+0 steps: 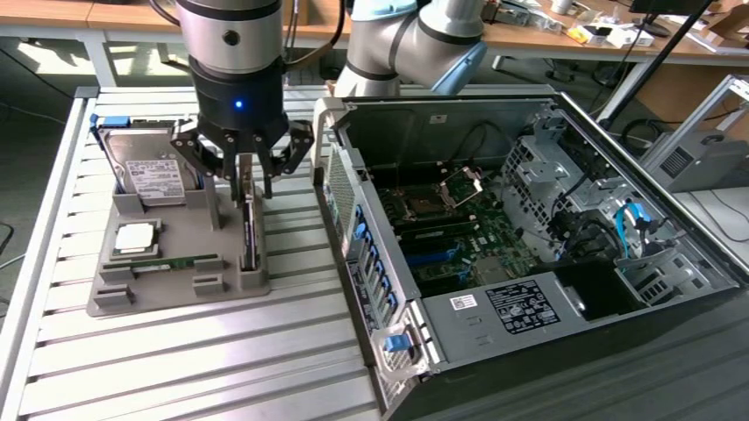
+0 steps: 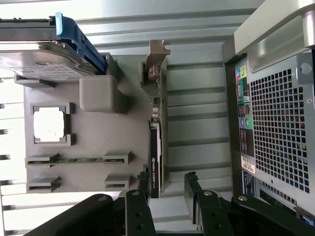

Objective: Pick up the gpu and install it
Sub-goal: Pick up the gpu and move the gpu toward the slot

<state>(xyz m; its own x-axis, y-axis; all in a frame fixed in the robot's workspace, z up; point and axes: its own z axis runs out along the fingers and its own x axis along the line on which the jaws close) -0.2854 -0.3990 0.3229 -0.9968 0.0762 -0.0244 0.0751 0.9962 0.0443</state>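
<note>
Your gripper [image 1: 249, 180] hangs over the grey holder [image 1: 175, 294], claw part open, straddling the gpu [image 1: 249, 235] standing on edge in it.

Bench contents, parts fixture and open chassis on slatted table.

Grey parts fixture [image 1: 175, 294] lies flat on the aluminium slatted table [image 1: 210, 360]. Hard drive [image 1: 146, 171] sits propped at a tilt at the fixture's far end, white label up, blue bracket [image 2: 78, 42] on its end. CPU chip [image 1: 135, 237] lies flat in a square pocket nearer the camera. Green memory stick [image 1: 164, 263] rests in slotted holders just beside the chip. Computer case [image 1: 351, 228] lies on its side at the exterior view's right of the fixture, side panel off (motherboard [image 1: 457, 237] exposed, blue cables [image 1: 638, 224] by the drive cage). Labelled power supply [image 1: 515, 307] sits at the case's near end. Cluttered workbench [image 1: 562, 39] stands behind.
</note>
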